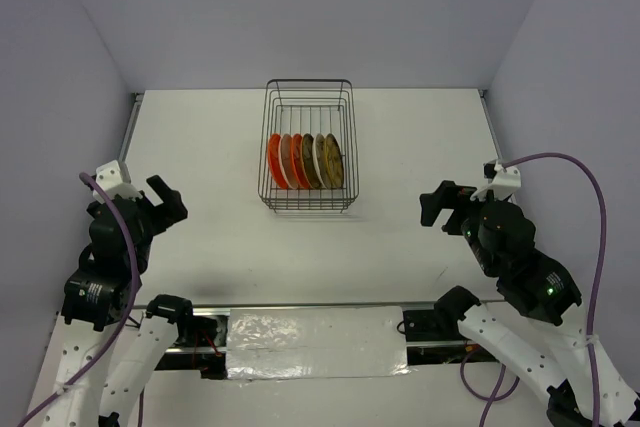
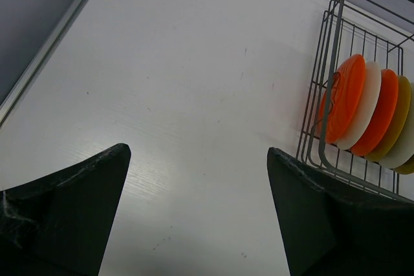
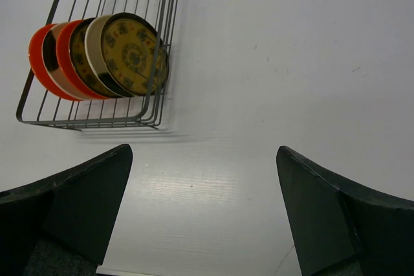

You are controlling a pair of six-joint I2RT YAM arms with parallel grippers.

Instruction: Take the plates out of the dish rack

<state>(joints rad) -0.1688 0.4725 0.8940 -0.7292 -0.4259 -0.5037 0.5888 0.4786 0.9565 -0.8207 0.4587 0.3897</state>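
Now the plates (image 1: 305, 161) stand on edge in the dish rack (image 1: 308, 83) at twelve o'clock; left gripper (image 2: 197, 152) and right gripper (image 3: 204, 150) gape wide.

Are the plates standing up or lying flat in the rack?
Standing up. The plates sit on their edges in a row inside the dish rack, faces turned sideways, none lying flat.
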